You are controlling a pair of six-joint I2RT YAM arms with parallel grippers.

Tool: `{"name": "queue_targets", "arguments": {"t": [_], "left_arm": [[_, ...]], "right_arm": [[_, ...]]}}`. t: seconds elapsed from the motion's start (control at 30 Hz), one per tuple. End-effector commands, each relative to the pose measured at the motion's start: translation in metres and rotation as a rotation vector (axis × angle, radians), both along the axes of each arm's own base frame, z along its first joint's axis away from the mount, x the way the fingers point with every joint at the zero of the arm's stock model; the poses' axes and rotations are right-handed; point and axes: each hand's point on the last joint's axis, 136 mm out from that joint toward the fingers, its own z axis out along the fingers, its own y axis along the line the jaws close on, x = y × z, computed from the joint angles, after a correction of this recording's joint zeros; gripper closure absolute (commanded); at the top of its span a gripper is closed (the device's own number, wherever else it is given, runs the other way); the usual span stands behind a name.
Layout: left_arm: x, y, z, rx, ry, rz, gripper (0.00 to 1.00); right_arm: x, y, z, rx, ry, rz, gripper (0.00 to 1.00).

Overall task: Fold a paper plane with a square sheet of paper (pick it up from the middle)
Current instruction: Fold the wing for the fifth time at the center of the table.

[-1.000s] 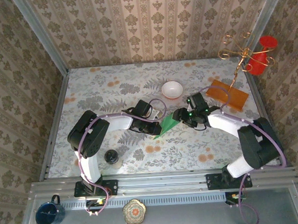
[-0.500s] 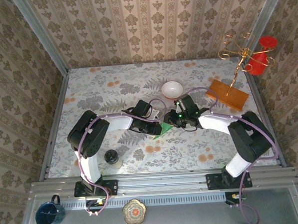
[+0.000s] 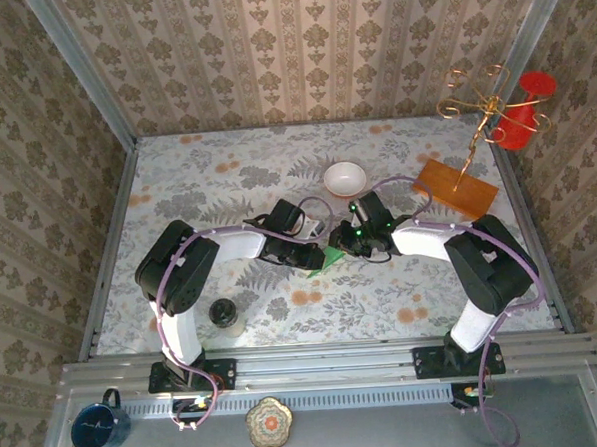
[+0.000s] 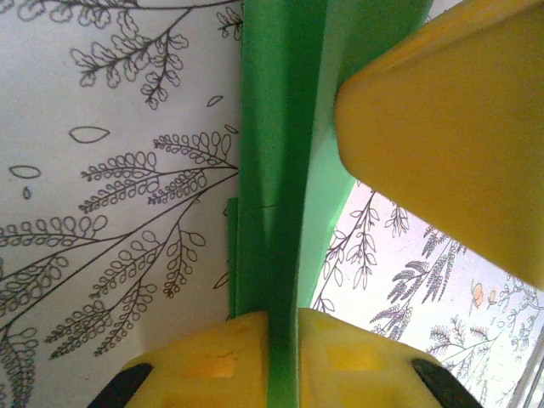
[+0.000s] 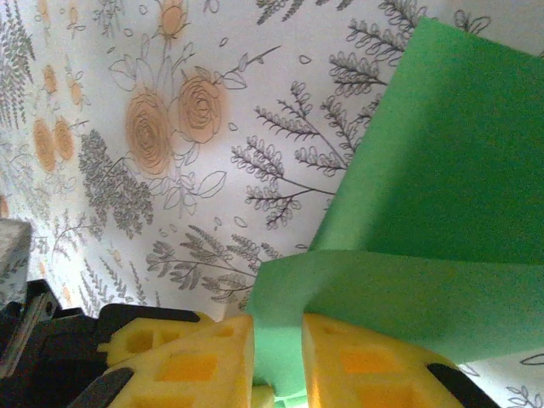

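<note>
Now the right gripper [image 5: 278, 333] has closed on the paper plane [image 5: 442, 153].

One paper plane [image 3: 327, 259]; one bowl [image 3: 345, 178]; one wooden board [image 3: 458, 188]; one mug [image 3: 97, 422]; one jar [image 3: 223, 313].

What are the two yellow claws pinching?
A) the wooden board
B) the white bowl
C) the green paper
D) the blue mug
C: the green paper runs straight between the closed yellow fingers of the left claw, and a folded edge of it is squeezed between the fingers of the right claw.
</note>
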Motion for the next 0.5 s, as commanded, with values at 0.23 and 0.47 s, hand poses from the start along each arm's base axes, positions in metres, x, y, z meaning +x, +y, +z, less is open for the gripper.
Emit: {"name": "queue_targets", "arguments": {"t": [0.23,0.47], "left_arm": [[-0.014,0.015,-0.025,0.066,0.077,0.020,0.81],[-0.010,0.010,-0.009,0.033,0.062,0.025,0.80]], "right_arm": [[0.002,-0.002,-0.011,-0.046,0.023,-0.003,0.76],[0.001,0.000,-0.010,-0.036,0.020,0.013,0.75]]}}
